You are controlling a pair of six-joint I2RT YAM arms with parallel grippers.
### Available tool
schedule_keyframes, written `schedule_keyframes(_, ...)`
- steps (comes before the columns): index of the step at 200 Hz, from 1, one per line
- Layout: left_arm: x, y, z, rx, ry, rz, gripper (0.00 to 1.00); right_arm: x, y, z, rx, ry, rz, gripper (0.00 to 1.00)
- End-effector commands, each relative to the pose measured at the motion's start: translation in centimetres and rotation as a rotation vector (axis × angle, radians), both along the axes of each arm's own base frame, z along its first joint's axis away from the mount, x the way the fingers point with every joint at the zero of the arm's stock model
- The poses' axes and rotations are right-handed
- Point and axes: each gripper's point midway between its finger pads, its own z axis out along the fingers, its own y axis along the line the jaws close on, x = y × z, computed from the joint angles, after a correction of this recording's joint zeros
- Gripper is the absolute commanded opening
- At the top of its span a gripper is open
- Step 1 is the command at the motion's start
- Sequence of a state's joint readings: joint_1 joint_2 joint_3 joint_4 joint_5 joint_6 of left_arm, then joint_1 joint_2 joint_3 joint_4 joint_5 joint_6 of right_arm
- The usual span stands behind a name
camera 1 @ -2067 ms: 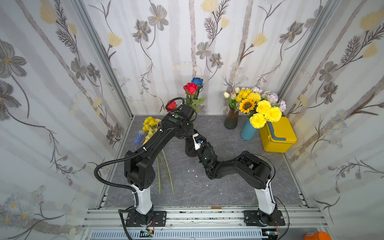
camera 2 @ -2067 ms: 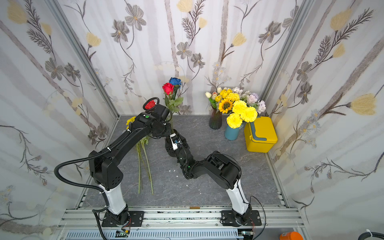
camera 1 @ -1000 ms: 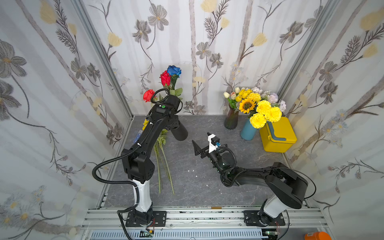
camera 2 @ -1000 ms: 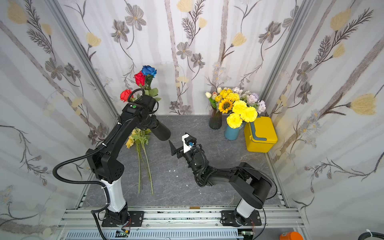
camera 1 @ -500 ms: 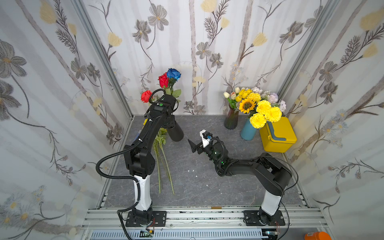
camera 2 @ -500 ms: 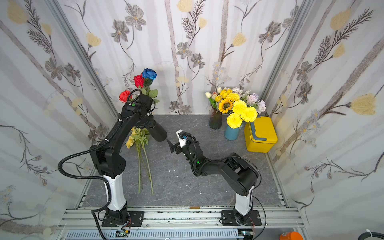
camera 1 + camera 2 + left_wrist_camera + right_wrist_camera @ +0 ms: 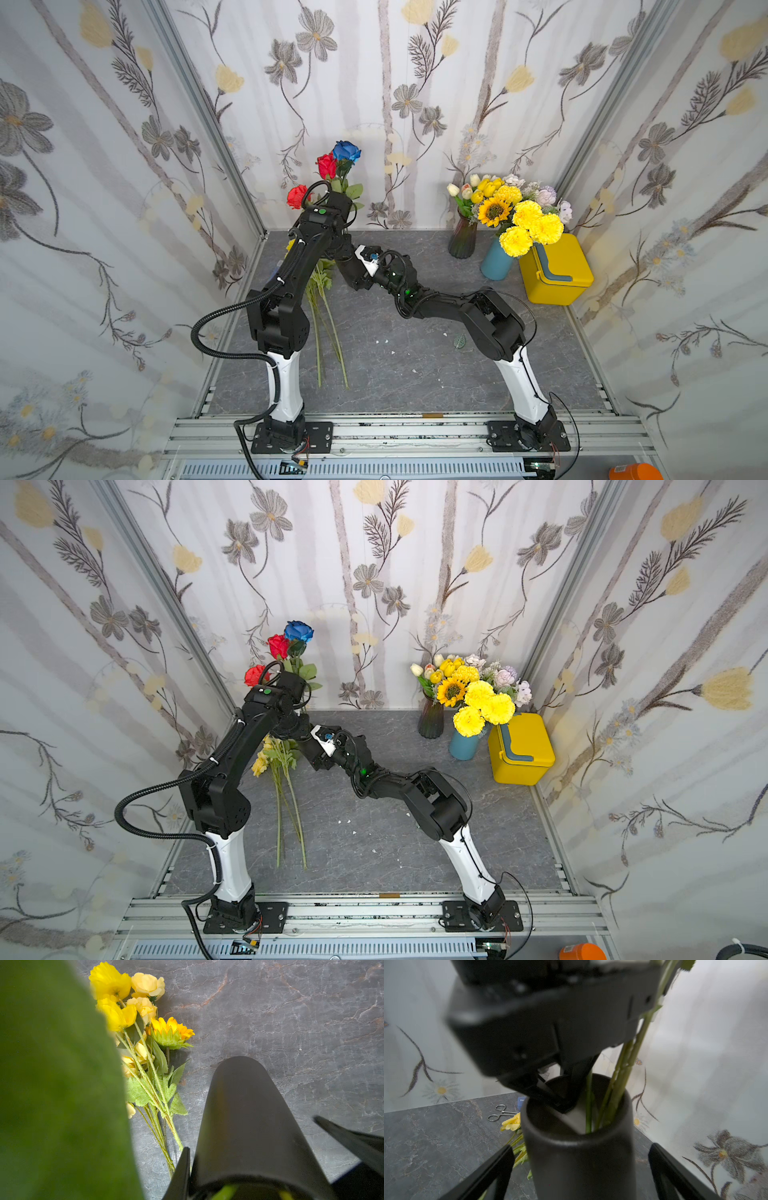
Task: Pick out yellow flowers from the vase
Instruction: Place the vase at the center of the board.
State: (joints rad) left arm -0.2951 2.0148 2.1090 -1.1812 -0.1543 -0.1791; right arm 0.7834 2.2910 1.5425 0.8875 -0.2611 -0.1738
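My left claw (image 7: 562, 1102) pinches the vase (image 7: 243, 1115) by its rim, nearly shut; my right claw (image 7: 580, 1147) gapes wide astride it, holding nothing. The yellow flowers (image 7: 133, 1012) lie on the table (image 7: 395, 365) just beside it. If that thin rim pinch slips, the tilted vase could drop and spill its roses (image 7: 336, 160) onto them.

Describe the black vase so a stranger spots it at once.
On the table, find where the left arm meets the right arm. The black vase is between them. Only it holds red and blue roses; the glass vase and blue vase hold yellow blooms.
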Motion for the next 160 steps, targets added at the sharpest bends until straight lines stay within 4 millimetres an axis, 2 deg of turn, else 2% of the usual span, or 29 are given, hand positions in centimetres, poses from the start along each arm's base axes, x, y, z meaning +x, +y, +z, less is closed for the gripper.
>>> schedule_keyframes(1, 1.3, -1.1, 1.7, -0.033, -0.087, -0.032, 0.00, 0.6, 1.2, -1.5, -0.058, 0.010, 0.034, 0.99)
schedule_keyframes(18, 1.3, -1.4, 1.7, -0.044, -0.087, -0.038, 0.00, 0.9, 1.5, -1.5, -0.045, 0.011, 0.030, 0.95)
schedule_keyframes(46, 1.4, -1.5, 1.4, -0.046, -0.081, -0.040, 0.00, 1.4, 1.6, -1.3, -0.011, 0.018, 0.009, 0.82)
schedule_keyframes(56, 1.4, -1.6, 1.3, -0.054, -0.078, -0.043, 0.00, 1.8, 1.6, -1.4, -0.008, 0.021, -0.012, 0.83)
schedule_keyframes(81, 1.3, -2.1, 1.5, -0.065, -0.078, -0.053, 0.00, 2.7, 1.6, -1.9, -0.006, 0.021, -0.051, 0.96)
schedule_keyframes(116, 0.9, -2.7, 1.9, -0.086, -0.085, -0.069, 0.00, 3.0, 1.9, -2.4, -0.019, 0.014, -0.051, 0.99)
schedule_keyframes(140, 0.8, -3.4, 2.1, -0.096, -0.088, -0.083, 0.00, 2.9, 2.4, -2.5, -0.030, 0.014, -0.027, 0.98)
schedule_keyframes(160, 0.7, -3.4, 1.9, -0.096, -0.084, -0.082, 0.00, 2.4, 2.6, -2.6, -0.045, 0.019, -0.005, 0.84)
